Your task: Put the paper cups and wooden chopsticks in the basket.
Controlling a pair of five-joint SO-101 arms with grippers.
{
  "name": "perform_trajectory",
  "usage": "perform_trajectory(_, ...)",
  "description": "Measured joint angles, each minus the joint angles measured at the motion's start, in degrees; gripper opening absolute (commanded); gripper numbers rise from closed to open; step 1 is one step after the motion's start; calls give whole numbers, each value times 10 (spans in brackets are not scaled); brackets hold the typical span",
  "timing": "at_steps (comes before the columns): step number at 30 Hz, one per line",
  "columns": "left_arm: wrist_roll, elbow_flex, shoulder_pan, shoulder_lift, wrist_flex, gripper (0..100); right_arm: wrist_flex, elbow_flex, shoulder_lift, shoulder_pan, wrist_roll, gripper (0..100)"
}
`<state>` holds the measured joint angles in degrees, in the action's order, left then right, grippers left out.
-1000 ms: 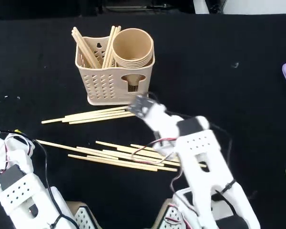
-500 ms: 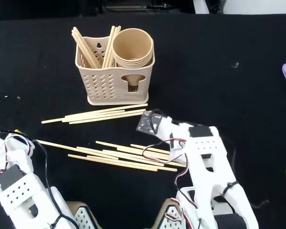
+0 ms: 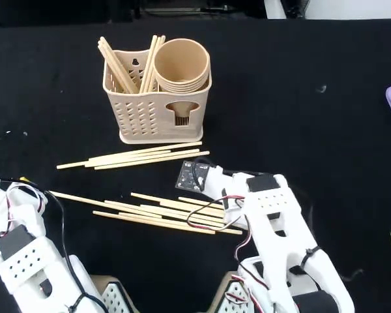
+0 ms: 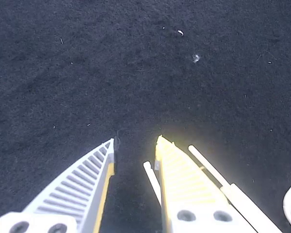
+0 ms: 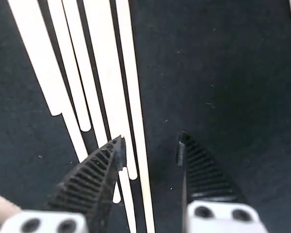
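The loose chopsticks [image 3: 163, 212] lie fanned out on the black cloth [image 3: 313, 130] just in front of the arms. The right gripper [image 5: 150, 141] hangs right over one end of the fan, jaws partly open and gripping nothing. Seen from its wrist, one stick runs into the gap, close inside one finger, while the rest pass under or beside that same finger; the other finger stands over bare cloth. A second bunch [image 3: 130, 157] lies farther back, just in front of the foot of the basket [image 3: 150, 117]. In the basket the paper cups [image 3: 181, 65] sit stacked in one compartment and more chopsticks [image 3: 120, 68] lean in the other. The left gripper [image 4: 135, 141] hovers over bare cloth near the table's left side, jaws partly apart, holding nothing.
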<state>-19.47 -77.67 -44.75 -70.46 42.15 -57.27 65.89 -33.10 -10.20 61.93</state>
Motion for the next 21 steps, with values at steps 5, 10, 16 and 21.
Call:
perform_trajectory(5, 0, 0, 0, 0, 0, 148, 0, 0, 0, 0, 0, 173)
perform_trajectory(10, 0, 0, 0, 0, 0, 148, 19, -2, 40, -1, -5, 173)
perform_trajectory(16, 0, 0, 0, 0, 0, 148, 38, -49, 130, 4, -23, 160)
perform_trajectory(21, 0, 0, 0, 0, 0, 148, 42, -71, 158, 13, -23, 78)
